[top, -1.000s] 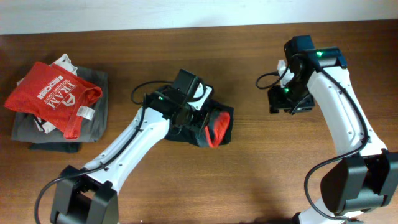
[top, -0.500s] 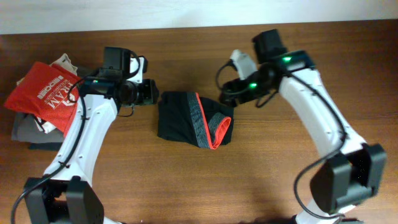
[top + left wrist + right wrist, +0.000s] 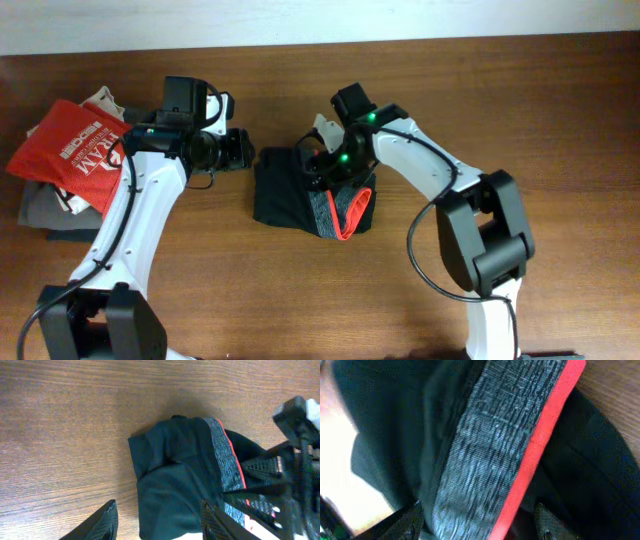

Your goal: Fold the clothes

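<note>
The clothes, black leggings, lie in a folded bundle at the table's middle, with the grey waistband and orange-red lining showing at the right end. My left gripper hovers just left of the bundle, open. In the left wrist view the clothes' left edge lies between the spread fingertips. My right gripper is down on top of the bundle. Its fingers stand wide apart on either side of the waistband and red lining, open.
A red T-shirt with white print lies on grey folded garments at the left edge of the wooden table. The table's far edge meets a pale wall along the top.
My left gripper left the bundle and drew back to the left, then stayed put. My right arm swung in from the right and came down onto the waistband.
</note>
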Tool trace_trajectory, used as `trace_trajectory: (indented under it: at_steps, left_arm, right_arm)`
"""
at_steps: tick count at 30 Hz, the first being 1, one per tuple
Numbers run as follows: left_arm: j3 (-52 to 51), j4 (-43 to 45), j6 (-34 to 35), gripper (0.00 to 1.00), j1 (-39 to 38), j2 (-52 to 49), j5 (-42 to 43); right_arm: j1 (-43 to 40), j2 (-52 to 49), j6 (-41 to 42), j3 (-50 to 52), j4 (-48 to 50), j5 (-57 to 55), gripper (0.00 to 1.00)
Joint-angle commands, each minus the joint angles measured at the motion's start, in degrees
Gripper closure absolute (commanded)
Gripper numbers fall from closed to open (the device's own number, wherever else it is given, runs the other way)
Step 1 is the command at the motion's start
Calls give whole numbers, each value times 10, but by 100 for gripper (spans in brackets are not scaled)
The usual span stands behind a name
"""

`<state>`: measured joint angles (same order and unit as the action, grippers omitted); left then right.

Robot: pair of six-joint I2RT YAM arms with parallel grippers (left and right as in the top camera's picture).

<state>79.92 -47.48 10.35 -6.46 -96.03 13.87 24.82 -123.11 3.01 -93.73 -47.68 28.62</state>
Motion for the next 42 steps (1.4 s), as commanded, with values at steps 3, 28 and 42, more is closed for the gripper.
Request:
trace_trajectory:
  at_steps: [3, 28, 42]
  left_arm:
    - [7, -5, 5, 47, 1, 12, 9]
    - [7, -6, 5, 47, 1, 12, 9]
    - [7, -10, 5, 47, 1, 12, 9]
  right_arm:
    - [3, -9, 12, -1, 3, 12, 29]
    - [2, -1, 11, -47, -2, 57, 81]
    - [7, -2, 11, -44, 0, 60, 91]
